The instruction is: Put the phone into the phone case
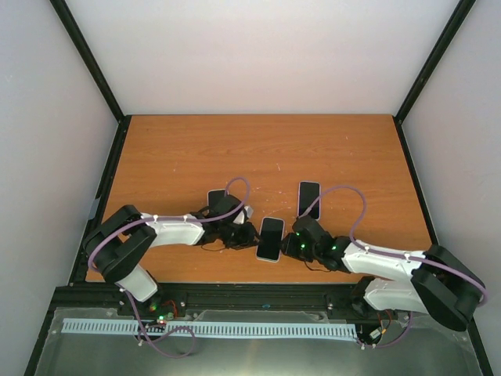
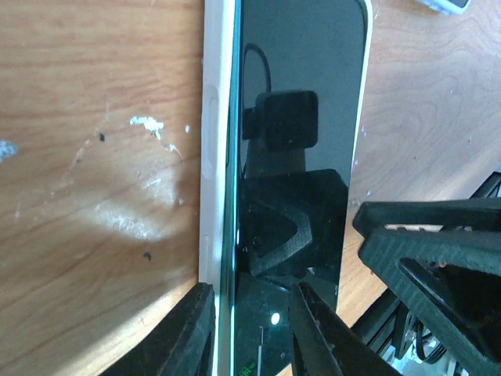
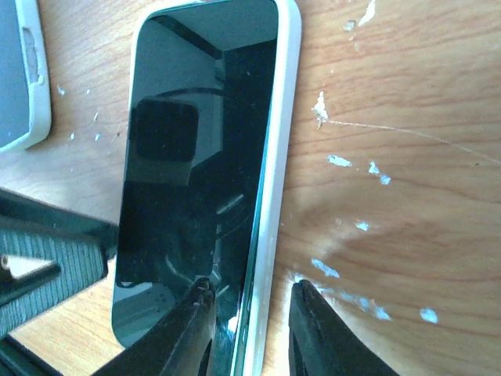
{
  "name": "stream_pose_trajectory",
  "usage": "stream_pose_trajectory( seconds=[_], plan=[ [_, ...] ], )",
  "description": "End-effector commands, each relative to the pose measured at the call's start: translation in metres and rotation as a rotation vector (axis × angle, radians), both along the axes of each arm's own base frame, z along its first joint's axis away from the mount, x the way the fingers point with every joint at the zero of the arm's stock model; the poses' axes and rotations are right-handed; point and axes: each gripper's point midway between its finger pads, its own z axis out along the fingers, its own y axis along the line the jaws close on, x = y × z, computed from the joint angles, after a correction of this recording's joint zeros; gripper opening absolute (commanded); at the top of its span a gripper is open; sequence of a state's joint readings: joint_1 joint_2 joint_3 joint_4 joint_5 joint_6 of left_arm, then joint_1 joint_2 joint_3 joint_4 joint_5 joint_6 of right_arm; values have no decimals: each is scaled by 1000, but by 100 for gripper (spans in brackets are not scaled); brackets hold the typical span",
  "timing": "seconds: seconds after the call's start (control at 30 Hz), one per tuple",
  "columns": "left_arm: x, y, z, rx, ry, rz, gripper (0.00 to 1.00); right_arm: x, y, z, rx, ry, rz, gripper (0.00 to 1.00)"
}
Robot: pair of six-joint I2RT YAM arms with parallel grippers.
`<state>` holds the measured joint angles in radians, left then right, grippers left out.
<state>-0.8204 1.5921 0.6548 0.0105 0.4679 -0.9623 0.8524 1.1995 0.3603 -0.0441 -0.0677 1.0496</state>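
both barely open, nothing clamped: left gripper (image 2: 246, 329) straddles phone case (image 2: 213, 157) rim, one finger over phone (image 2: 297, 117) screen; right gripper (image 3: 250, 321) same, opposite rim

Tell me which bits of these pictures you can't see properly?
- Top view: the phone is too small to show whether it sits fully in its white case.
- Top view: another phone is half hidden under the left arm.
- Left wrist view: the phone's near end is cut off by the bottom edge and the fingers.
- Right wrist view: a pale-rimmed thing is cut off by the left edge.
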Motion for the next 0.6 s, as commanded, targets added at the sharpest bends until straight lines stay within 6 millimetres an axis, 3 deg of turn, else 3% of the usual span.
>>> stream_pose_trajectory(
  seconds=[0.0,0.1,0.2,0.3,0.47,0.57],
  plan=[
    [16,-10,12,-5,-74,11,28,-3,-5,9,-20,-8,5,30],
    [17,-10,2,23,-63,5,23,-3,-2,10,-3,-8,13,37],
    [17,-11,-2,16,-64,1,13,-2,7,9,34,-12,35,39],
    [21,-6,-5,16,-60,19,10,2,7,3,26,-17,14,41],
    [24,7,6,-47,-57,58,15,8,12,-4,42,-16,-8,49],
    [21,11,2,-40,-47,55,20,12,20,0,89,-27,-10,52]
  ],
)
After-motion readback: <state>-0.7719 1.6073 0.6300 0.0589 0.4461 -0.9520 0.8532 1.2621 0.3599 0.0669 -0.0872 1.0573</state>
